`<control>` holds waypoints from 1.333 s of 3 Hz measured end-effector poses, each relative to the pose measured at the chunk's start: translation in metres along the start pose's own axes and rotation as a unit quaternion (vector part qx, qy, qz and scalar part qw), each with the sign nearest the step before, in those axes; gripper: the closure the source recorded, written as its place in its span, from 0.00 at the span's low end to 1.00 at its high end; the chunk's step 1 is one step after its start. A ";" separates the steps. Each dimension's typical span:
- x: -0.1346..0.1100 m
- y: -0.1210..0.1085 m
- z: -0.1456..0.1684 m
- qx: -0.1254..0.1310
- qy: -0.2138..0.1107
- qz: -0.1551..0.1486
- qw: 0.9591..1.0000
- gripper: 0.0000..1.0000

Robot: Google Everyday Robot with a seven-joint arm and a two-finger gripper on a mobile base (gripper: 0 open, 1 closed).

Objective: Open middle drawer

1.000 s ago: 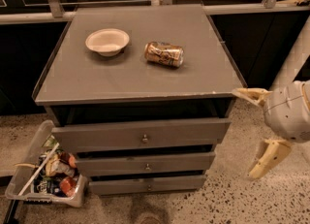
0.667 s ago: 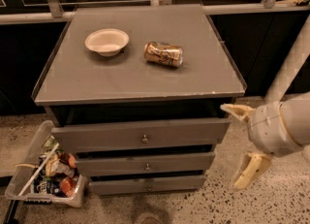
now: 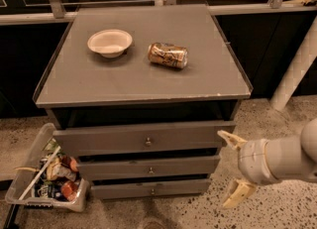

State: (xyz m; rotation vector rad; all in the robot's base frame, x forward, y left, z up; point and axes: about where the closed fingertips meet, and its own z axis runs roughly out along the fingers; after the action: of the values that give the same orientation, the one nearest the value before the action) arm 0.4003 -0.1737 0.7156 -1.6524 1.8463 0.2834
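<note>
Fingers (image 3: 230,139) of the gripper (image 3: 234,166) spread wide, gripping nothing, just right of the cabinet (image 3: 99,80); middle drawer (image 3: 114,168) lies left of them, level with their gap.

Grey cabinet top (image 3: 148,82): flat, with a slight raised lip at the edges. On it:
- White paper bowl (image 3: 110,42), upright, left of centre.
- Gold drink can (image 3: 168,55) on its side, near the bowl's right, not touching it.

Cabinet stands on speckled floor (image 3: 277,119). Clear plastic bin (image 3: 49,204) of packets sits at its left foot. Gripper (image 3: 230,169) is off the cabinet's lower right front, fingers spread, above the floor.
</note>
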 end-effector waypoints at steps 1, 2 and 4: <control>0.027 0.011 0.036 0.002 -0.007 0.015 1.000 0.00; 0.027 0.011 0.036 0.002 -0.007 0.015 1.000 0.00; 0.058 0.003 0.082 0.007 -0.003 0.015 1.000 0.00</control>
State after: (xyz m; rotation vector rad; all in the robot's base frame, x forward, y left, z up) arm 0.4225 -0.1753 0.6181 -1.6141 1.8662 0.2861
